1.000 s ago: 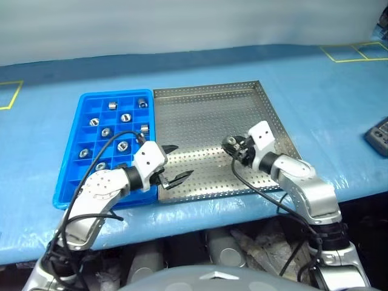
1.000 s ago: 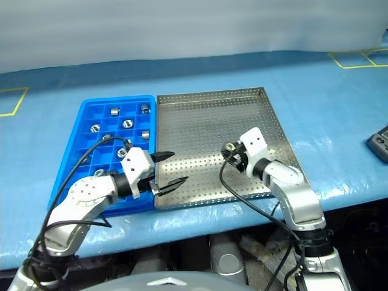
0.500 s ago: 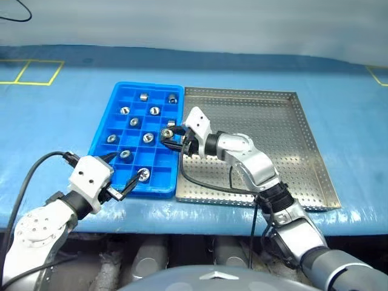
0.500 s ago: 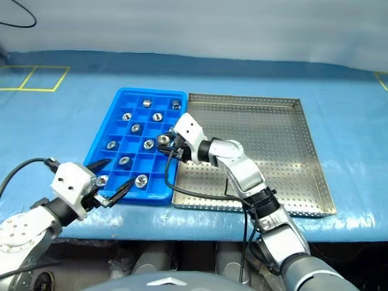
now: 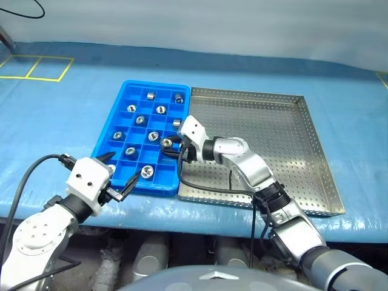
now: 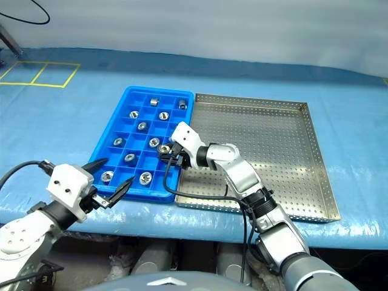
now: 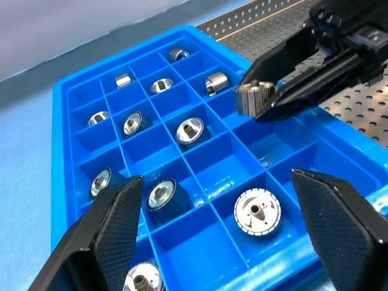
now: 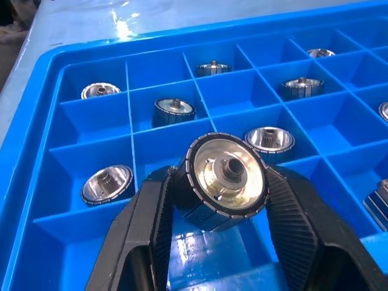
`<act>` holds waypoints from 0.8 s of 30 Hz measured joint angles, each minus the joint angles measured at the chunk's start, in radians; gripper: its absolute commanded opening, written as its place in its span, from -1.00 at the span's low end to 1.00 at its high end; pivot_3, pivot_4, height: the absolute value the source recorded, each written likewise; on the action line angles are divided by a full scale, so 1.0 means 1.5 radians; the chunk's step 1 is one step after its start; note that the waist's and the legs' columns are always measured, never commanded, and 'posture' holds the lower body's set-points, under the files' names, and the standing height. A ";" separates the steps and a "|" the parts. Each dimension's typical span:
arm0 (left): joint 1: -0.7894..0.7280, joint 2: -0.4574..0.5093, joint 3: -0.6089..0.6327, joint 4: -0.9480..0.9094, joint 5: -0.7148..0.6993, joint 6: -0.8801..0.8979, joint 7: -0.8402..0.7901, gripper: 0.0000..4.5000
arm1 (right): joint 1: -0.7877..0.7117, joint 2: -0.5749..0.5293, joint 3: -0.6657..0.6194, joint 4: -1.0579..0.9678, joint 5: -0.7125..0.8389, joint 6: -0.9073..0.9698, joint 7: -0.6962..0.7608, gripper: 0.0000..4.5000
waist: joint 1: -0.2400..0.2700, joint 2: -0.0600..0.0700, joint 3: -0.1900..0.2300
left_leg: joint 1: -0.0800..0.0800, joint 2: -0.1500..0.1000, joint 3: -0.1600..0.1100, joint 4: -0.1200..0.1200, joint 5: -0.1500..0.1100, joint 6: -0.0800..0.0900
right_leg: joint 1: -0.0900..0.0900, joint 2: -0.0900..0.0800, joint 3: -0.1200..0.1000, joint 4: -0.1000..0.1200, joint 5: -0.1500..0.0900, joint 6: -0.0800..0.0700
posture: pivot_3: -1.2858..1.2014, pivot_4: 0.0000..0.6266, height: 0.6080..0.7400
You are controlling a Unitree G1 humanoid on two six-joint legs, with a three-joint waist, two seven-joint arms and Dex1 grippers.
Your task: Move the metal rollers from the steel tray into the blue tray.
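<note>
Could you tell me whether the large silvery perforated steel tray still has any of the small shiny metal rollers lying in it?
No, the silvery perforated steel tray lies bare, while small shiny metal rollers sit in the bright blue plastic grid tray.

Blue-covered table (image 5: 73, 103) with yellow tape squares (image 5: 33, 68), pale wall (image 5: 212, 24) behind

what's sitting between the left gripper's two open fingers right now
Blue tray cells: in the left wrist view, three metal rollers lie between the left gripper fingers.

I see bright, even overhead light, soft shadows, glare on the desk (image 8: 121, 15), and blurred near fingers (image 7: 109, 236).
</note>
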 measured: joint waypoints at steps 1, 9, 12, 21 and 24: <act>-0.006 0.001 0.000 0.000 0.000 0.001 0.000 0.88 | 0.002 -0.001 0.000 0.000 0.000 0.000 0.002 0.40 | -0.001 0.000 0.000 | 0.000 0.000 0.000 0.000 0.000 0.000 | 0.000 0.000 0.000 0.000 0.000 0.000 | 0.14 -0.52 1.00; -0.037 0.007 -0.024 0.007 -0.008 0.011 0.000 0.88 | 0.021 0.009 -0.011 -0.011 0.000 -0.004 -0.025 0.84 | -0.005 0.000 0.000 | 0.000 0.000 -0.001 0.000 0.000 0.000 | 0.000 0.000 0.000 0.000 0.000 0.000 | 0.12 -0.52 1.00; -0.069 -0.002 -0.051 0.025 -0.010 0.009 0.006 0.88 | 0.023 0.016 -0.049 -0.020 0.000 -0.008 -0.070 0.84 | -0.003 0.000 0.000 | 0.000 0.000 -0.001 0.000 0.001 -0.001 | 0.001 0.000 -0.001 0.000 0.000 0.000 | 0.11 -0.52 1.00; -0.158 -0.019 -0.117 0.107 0.001 -0.017 0.010 0.88 | 0.071 -0.093 -0.166 -0.093 0.006 0.013 -0.111 0.84 | -0.008 0.000 0.000 | -0.001 -0.001 -0.001 0.000 0.000 0.000 | 0.001 -0.001 -0.002 0.000 0.000 0.000 | 0.02 -0.52 1.00; -0.185 -0.015 -0.124 0.139 0.000 -0.027 -0.009 0.88 | 0.090 -0.138 -0.207 -0.105 0.013 0.018 -0.107 0.84 | -0.021 0.000 0.000 | -0.001 -0.001 -0.001 0.000 0.000 0.000 | 0.001 -0.001 -0.001 -0.001 0.000 0.000 | -0.01 -0.52 1.00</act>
